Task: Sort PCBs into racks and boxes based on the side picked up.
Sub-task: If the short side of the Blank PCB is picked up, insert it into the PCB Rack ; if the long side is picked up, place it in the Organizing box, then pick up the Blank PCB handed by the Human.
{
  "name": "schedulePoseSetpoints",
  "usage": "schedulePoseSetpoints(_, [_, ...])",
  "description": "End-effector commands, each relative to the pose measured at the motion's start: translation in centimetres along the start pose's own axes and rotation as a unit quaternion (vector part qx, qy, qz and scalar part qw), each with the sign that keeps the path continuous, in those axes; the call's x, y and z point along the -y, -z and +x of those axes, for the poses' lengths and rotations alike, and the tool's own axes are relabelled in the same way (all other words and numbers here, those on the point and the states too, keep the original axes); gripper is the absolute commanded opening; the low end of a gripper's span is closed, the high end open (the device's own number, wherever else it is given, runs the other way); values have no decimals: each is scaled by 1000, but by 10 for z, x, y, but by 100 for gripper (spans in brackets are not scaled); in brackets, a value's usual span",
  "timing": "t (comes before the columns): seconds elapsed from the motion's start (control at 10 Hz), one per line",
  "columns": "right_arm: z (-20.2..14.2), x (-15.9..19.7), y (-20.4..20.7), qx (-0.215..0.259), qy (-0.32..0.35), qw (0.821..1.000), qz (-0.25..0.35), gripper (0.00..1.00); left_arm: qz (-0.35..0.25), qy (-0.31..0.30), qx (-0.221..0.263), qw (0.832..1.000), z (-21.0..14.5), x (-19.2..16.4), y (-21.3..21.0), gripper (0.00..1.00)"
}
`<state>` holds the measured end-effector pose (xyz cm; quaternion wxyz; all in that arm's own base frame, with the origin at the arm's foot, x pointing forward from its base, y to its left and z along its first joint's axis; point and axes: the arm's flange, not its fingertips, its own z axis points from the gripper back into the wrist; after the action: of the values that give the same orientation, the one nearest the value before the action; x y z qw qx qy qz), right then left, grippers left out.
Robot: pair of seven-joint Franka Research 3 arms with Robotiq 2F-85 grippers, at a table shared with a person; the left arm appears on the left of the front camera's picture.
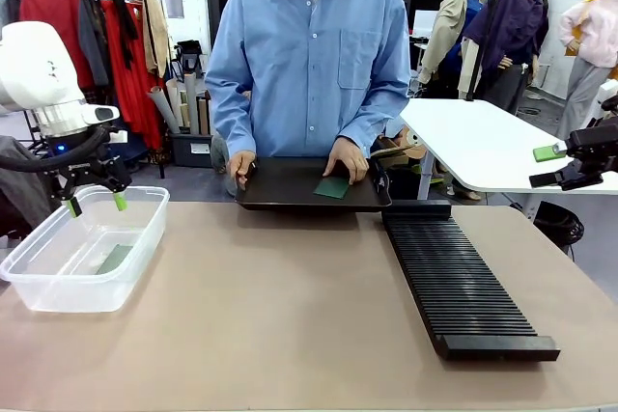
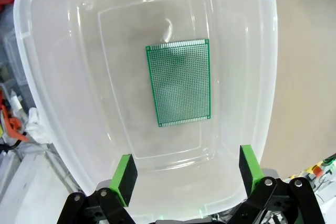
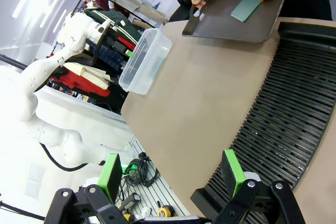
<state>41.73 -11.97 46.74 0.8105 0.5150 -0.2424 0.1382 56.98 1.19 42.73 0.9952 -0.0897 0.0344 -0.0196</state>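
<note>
Left gripper spread wide and empty over the tub, left of frame; one board flat on its floor.
Right gripper apart, holding nothing, cut off at front view's right edge. Second board on the tray, upper centre, corner under the person's hand. Board markings too small to read.

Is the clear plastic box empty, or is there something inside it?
Not empty. One PCB lies flat on the bottom of the box, apart from the open left claw above it.
</note>
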Motion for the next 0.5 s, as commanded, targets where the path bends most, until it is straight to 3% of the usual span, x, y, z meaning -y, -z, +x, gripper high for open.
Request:
schedulePoseSetpoints(0.0, [1,-2,0,1,2,1000,2,100,-4,6,2,1000,2,-3,3,100])
schedulePoseSetpoints(0.4, [1,-2,0,1,2,1000,2,100,-4,6,2,1000,2,-3,3,100])
